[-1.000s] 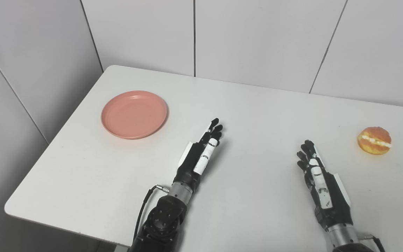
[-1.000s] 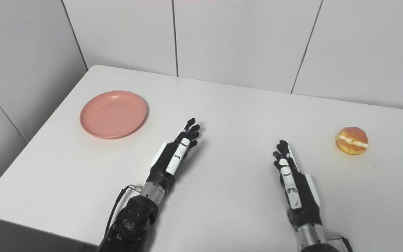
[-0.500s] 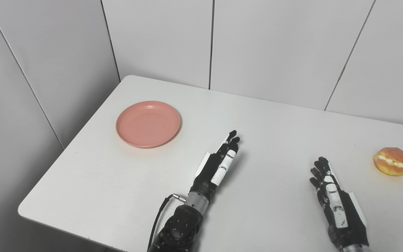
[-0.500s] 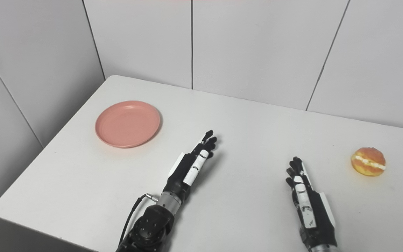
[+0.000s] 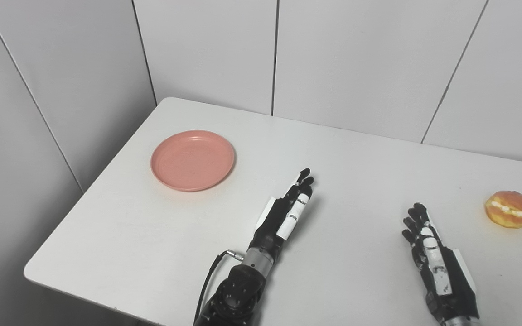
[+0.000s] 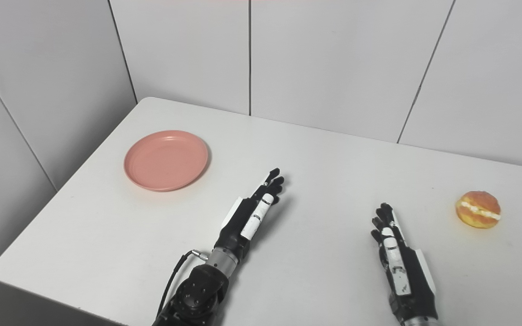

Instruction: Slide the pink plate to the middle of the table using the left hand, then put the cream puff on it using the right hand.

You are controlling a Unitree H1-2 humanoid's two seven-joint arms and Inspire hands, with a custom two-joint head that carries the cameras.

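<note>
A round pink plate (image 5: 192,160) lies flat on the white table (image 5: 356,158), toward its far left. A golden cream puff (image 5: 508,209) with a white cream line sits near the right edge. My left hand (image 5: 288,209) is open, fingers straight, edge-on over the table's middle, to the right of and nearer than the plate, not touching it. My right hand (image 5: 433,253) is open too, low at the front right, well short of the cream puff. Neither hand holds anything.
Grey panelled walls (image 5: 342,59) stand close behind and to the left of the table. The table's left and front edges (image 5: 84,290) drop off near the plate's side. A black cable (image 5: 211,276) loops off my left wrist.
The whole picture shifted right and down between one second ago and half a second ago, so the camera moved. Since then my left hand has edged slightly to the right. Plate and cream puff stay put.
</note>
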